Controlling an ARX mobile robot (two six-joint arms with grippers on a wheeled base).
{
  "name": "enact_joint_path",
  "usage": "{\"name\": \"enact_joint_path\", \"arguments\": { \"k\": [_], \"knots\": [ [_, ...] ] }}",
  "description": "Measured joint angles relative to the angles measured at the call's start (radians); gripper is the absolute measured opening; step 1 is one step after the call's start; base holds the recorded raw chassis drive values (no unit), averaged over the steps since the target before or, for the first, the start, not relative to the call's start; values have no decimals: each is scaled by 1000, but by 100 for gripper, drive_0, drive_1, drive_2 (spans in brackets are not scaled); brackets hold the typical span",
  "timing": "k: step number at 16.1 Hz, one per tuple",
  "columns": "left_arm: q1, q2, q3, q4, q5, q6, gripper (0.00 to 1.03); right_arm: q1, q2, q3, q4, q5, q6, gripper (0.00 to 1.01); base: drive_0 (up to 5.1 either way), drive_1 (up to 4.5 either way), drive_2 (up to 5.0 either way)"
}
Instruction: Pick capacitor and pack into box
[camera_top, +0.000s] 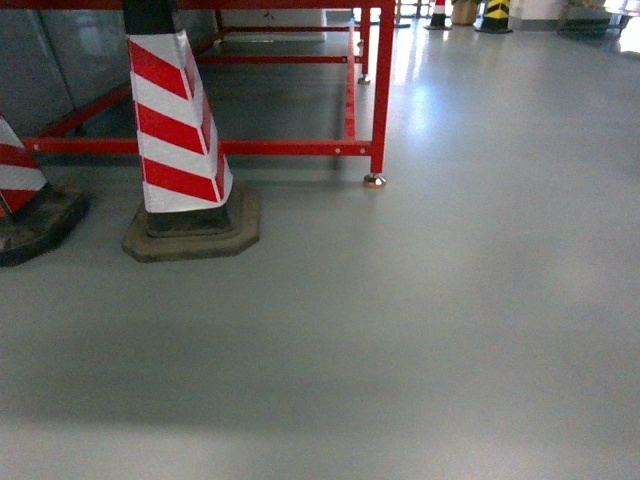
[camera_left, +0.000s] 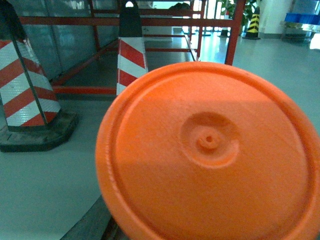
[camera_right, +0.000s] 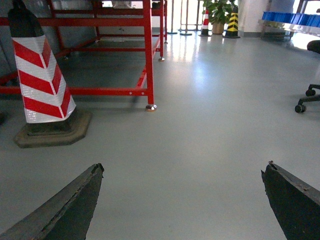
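Note:
An orange round capacitor (camera_left: 210, 155) fills most of the left wrist view, its flat moulded end face turned to the camera and hanging above the grey floor. It hides the left gripper's jaws; only a dark finger (camera_left: 97, 224) shows at its lower left edge, so the gripper looks shut on it. In the right wrist view my right gripper (camera_right: 183, 167) stands wide open above bare floor, nothing between its dark fingers (camera_right: 75, 200). The box is out of view. Neither gripper shows in the head view.
A red-and-white striped cone (camera_top: 178, 130) on a dark base stands ahead left, another (camera_top: 20, 190) at the far left. Behind them is a red metal frame (camera_top: 382, 90) on small feet. An office chair base (camera_right: 307, 97) sits at the right.

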Motion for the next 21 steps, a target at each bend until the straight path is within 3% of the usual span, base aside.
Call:
{"name": "enact_joint_path", "arguments": {
  "k": [14,21],
  "knots": [
    [0,0,0,-2,0,0,44,0,0,0,5,-1,0,98,-493,245,245],
    [0,0,0,0,-1,0,44,0,0,0,-1,-1,0,98,1,62,-60]
  ]
}}
